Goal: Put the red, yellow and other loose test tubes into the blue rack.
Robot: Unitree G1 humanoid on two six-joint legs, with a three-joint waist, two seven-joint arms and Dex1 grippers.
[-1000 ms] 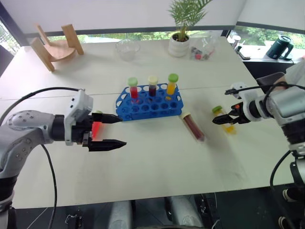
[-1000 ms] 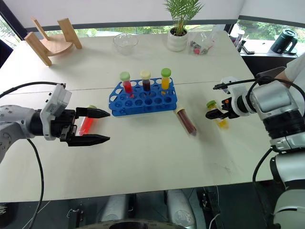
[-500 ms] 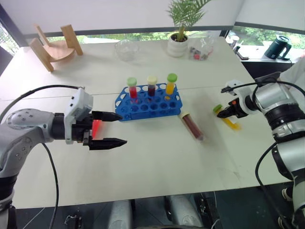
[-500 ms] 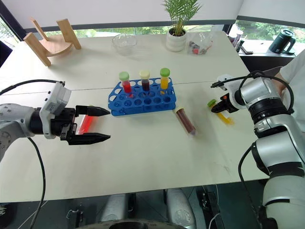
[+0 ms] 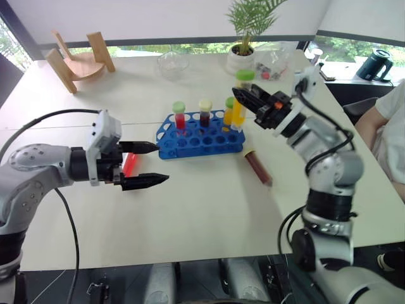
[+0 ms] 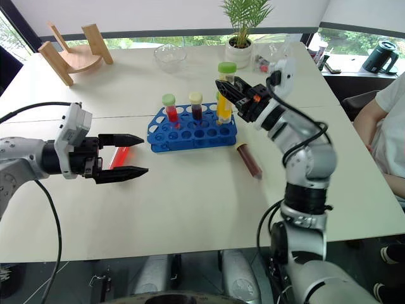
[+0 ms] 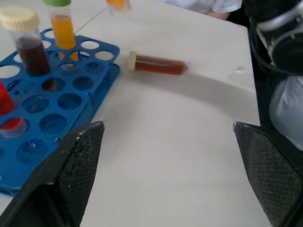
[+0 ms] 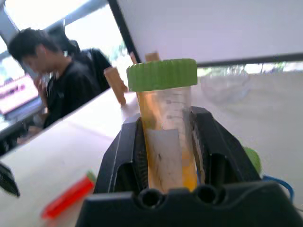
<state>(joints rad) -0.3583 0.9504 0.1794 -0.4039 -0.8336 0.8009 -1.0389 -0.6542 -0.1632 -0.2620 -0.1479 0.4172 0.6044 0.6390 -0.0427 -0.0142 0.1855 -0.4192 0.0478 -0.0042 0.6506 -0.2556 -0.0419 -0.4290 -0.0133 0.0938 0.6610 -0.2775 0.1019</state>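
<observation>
Our right gripper (image 6: 229, 90) has swung from the frame's right edge to upper centre, fingers clamped on the yellow tube (image 6: 224, 94) above the blue rack (image 6: 192, 133), where a tilted descent could strike racked tubes, while our left gripper (image 6: 130, 154) waits, fingers apart, well above the tabletop (image 6: 190, 202).

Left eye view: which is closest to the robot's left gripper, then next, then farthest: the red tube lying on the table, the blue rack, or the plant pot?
From the left gripper:
1. Red tube, lying on the table nearest its open fingers.
2. Blue rack, just past the fingertips, mid-table.
3. Plant pot, far back by the window.
</observation>
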